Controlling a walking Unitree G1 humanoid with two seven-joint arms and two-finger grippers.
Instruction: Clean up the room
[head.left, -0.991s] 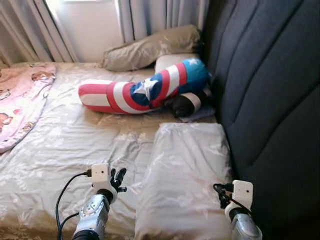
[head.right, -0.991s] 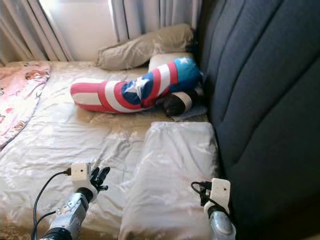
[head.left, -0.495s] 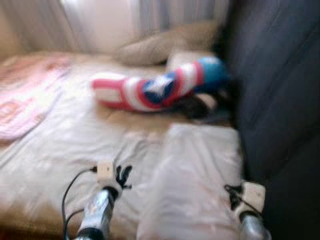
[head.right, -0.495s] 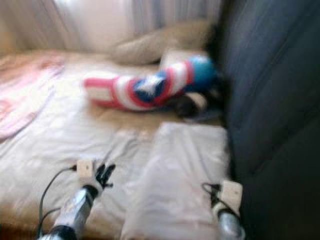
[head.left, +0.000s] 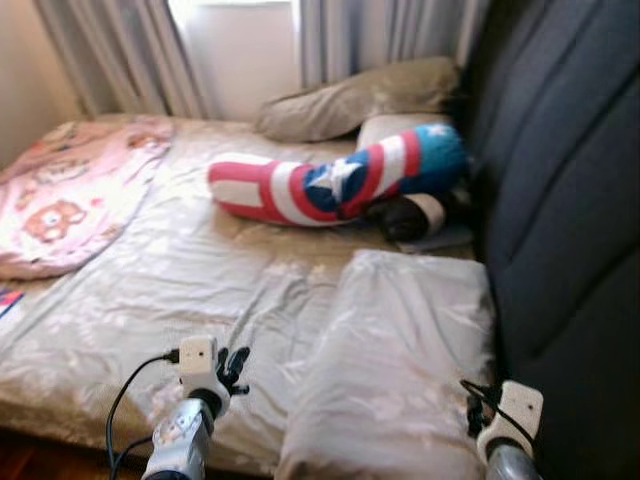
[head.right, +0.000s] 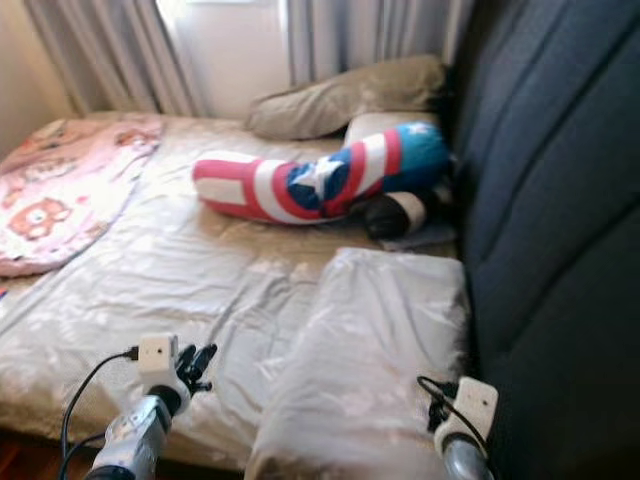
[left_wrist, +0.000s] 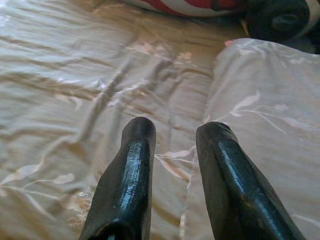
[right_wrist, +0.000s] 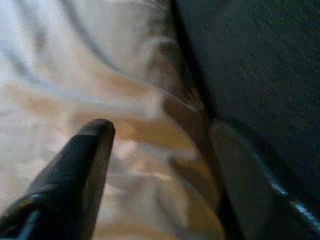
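Observation:
A beige satin sheet (head.left: 190, 290) covers the bed. On it lie a long red, white and blue star bolster (head.left: 340, 185), a beige pillow (head.left: 360, 95) at the back, and a pale satin pillow (head.left: 400, 370) at the front right. A pink blanket (head.left: 70, 190) is spread at the left. My left gripper (head.left: 232, 368) hovers low over the sheet beside the pale pillow, open and holding nothing, its fingers (left_wrist: 137, 165) apart. My right gripper (head.left: 472, 410) is at that pillow's right edge, by the dark headboard (head.left: 570, 200), and looks open in the blurred right wrist view.
A black and white item (head.left: 415, 215) lies tucked under the bolster near the headboard. Grey curtains (head.left: 130, 60) and a bright window stand behind the bed. Wooden floor (head.left: 30, 465) shows below the bed's front edge at the lower left.
The whole picture has shifted, so the camera moved: more of the pink blanket and the bed's front edge are in view. Both arms have moved too.

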